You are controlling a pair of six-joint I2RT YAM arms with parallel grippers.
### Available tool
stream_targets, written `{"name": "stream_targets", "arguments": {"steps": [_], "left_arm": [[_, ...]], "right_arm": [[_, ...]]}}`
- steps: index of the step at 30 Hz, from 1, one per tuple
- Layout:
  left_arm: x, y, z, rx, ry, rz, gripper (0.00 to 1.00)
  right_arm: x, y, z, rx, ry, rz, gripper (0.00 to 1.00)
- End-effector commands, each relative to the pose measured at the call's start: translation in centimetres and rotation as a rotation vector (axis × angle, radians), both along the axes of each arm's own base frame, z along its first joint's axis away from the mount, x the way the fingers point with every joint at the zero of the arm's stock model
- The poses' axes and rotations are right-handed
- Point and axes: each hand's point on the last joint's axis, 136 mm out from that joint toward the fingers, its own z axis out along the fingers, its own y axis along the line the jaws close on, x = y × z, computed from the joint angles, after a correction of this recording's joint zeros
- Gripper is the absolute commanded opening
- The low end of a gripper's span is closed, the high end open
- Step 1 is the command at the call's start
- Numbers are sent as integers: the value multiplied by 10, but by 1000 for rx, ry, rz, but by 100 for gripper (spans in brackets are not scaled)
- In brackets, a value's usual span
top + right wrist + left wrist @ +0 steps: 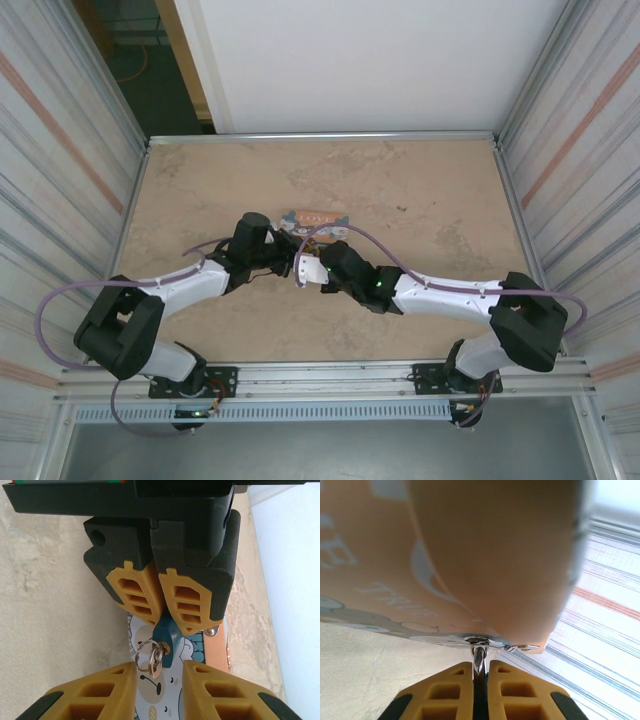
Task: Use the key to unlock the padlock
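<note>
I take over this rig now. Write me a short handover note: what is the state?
Left gripper: shut on the padlock, at the edge of the tin.
Right gripper: open, jaws either side of the key ring hanging from the padlock.
Done: padlock held, key apparently in its keyhole.
To do: grip the key, turn it, free the shackle.

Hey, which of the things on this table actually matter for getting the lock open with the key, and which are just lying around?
For the job:
padlock, clamped in the left gripper
key on its ring, hanging at the padlock between the open fingers of the right gripper

Just there:
bear-printed tin, by the padlock
table
</note>
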Motion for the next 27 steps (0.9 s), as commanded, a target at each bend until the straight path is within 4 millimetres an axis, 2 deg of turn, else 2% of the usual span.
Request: {"name": "stream_targets", "arguments": {"steps": [1, 15, 23, 27], "left_arm": [[0, -6, 26, -47, -70, -25, 0], [0, -7, 25, -53, -69, -25, 0], [-1, -7, 24, -55, -67, -24, 0], [-1, -7, 23, -56, -64, -21, 0]], "right_arm": [[9, 9, 14, 55, -16, -15, 26], [14, 14, 12, 103, 7, -49, 14], [13, 14, 11, 147, 35, -83, 1], [13, 12, 9, 157, 43, -99, 0]]}}
